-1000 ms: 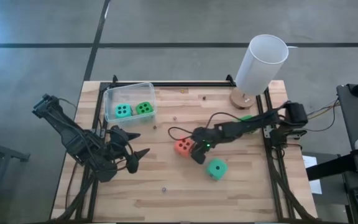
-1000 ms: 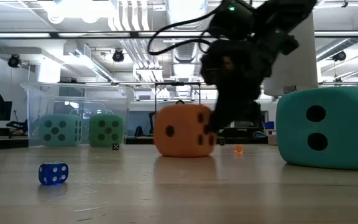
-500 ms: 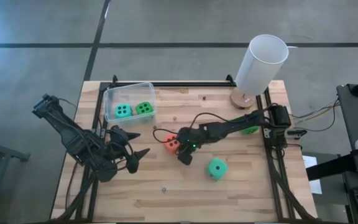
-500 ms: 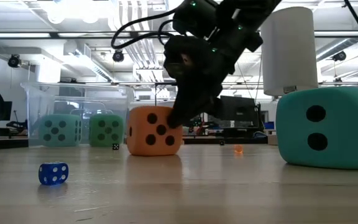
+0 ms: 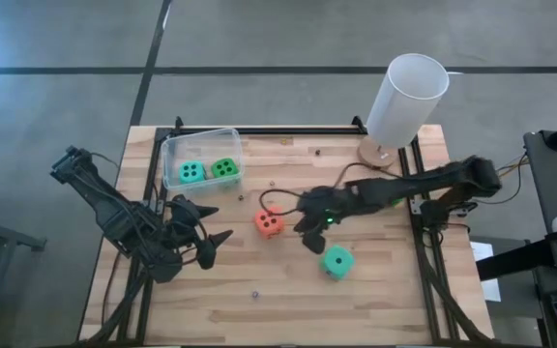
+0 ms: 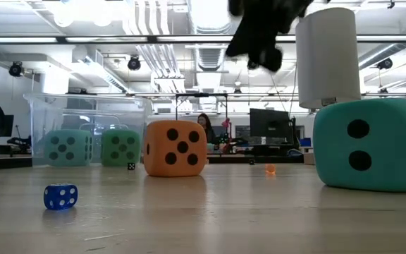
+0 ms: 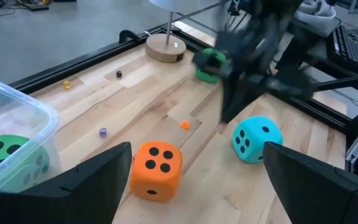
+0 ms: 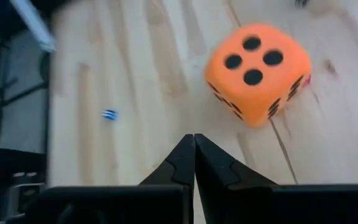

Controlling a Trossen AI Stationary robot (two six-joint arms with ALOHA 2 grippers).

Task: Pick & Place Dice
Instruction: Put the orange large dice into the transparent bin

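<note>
At mid-table, sitting alone on the wood: orange die (image 5: pixel 268 223), four pips up. Hovering just beside it, toward the teal die (image 5: pixel 336 261), not touching: right gripper (image 5: pixel 314 242), fingers pressed fully together, holding nothing. Resting in the clear tub (image 5: pixel 175 147) at the far left corner: one teal die and one green die (image 5: pixel 224 168). Waiting near the left edge: left gripper (image 5: pixel 213 248), fingers spread wide, empty.
</note>
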